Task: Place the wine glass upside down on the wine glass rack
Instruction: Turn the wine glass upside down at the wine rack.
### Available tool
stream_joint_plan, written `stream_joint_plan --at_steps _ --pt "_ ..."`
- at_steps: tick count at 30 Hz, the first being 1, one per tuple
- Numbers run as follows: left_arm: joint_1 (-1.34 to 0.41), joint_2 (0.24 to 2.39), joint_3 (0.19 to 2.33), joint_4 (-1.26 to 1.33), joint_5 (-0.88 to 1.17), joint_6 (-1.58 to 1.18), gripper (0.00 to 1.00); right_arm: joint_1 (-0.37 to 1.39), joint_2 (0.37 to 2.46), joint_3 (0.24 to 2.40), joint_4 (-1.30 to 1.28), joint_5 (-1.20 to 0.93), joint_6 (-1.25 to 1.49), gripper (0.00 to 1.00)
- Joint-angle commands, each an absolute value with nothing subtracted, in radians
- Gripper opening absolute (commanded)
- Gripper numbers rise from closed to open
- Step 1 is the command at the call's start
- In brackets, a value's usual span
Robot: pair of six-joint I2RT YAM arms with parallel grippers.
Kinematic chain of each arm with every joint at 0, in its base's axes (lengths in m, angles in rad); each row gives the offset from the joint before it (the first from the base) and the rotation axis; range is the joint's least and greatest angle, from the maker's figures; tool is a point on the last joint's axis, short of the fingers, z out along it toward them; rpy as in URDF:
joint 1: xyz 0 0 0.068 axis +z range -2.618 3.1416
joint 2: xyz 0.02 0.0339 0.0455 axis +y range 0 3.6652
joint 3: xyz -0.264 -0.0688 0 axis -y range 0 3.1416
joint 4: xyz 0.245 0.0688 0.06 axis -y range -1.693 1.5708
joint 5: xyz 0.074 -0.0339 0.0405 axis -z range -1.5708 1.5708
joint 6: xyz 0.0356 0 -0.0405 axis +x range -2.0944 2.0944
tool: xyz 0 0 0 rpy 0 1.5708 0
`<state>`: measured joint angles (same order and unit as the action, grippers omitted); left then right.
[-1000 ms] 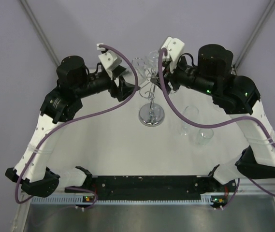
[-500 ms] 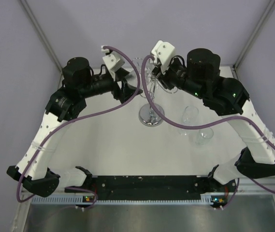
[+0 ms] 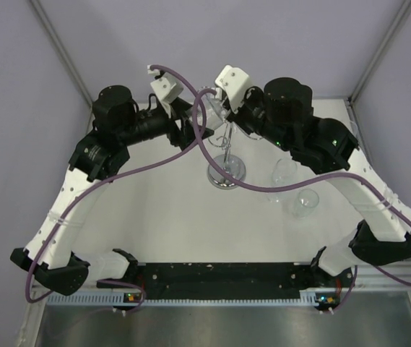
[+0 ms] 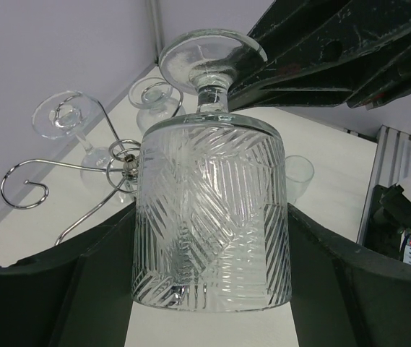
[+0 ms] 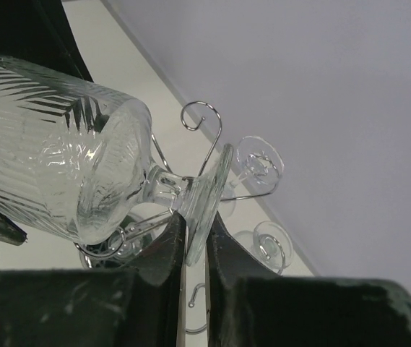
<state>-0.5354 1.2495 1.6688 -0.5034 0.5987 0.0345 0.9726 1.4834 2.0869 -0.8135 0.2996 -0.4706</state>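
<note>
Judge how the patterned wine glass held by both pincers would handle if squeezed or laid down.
Probably fragile: the wine glass is clear glass with a narrow stem. Likely slippery: the right pincer pinches only its smooth foot's edge, while the left pincer spans the ribbed bowl. Laid sideways, the round bowl would probably roll.

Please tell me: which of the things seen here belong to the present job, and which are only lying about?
Job in hand: wine glass, with the left gripper on its bowl and the right gripper on its foot; wine glass rack.

Lying about: the glasses on the table; hung glasses already on the rack.
</note>
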Motion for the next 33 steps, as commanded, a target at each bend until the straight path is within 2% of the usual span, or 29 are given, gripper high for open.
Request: stream_joint_plan --at_steps 1,9,13,18,30,32,33 --pt "-0.54 1.207 1.651 -0.396 0.647 0.048 0.0 0.985 1.486 2.091 -0.724 0.337 -0.462 0.0" --pt "-0.54 1.21 1.631 -0.393 0.66 0.063 0.0 0.996 1.483 2.077 -0.713 0.363 -0.492 0.0" --pt "-0.54 1.215 1.626 -0.402 0.664 0.081 0.09 0.997 1.473 2.063 -0.709 0.364 -0.52 0.0" --pt "-0.54 1.21 1.624 -0.419 0.655 0.112 0.29 0.996 1.457 2.048 -0.693 0.393 -0.563 0.0" --pt "-0.54 1.198 1.609 -0.445 0.657 0.14 0.92 0.996 1.422 2.008 -0.677 0.416 -0.607 0.0" --pt "-0.54 1.198 1.608 -0.451 0.663 0.147 0.99 0.997 1.42 2.003 -0.675 0.419 -0.609 0.0" --pt "-0.54 1.198 1.609 -0.454 0.669 0.15 0.99 0.997 1.422 2.003 -0.675 0.419 -0.611 0.0"
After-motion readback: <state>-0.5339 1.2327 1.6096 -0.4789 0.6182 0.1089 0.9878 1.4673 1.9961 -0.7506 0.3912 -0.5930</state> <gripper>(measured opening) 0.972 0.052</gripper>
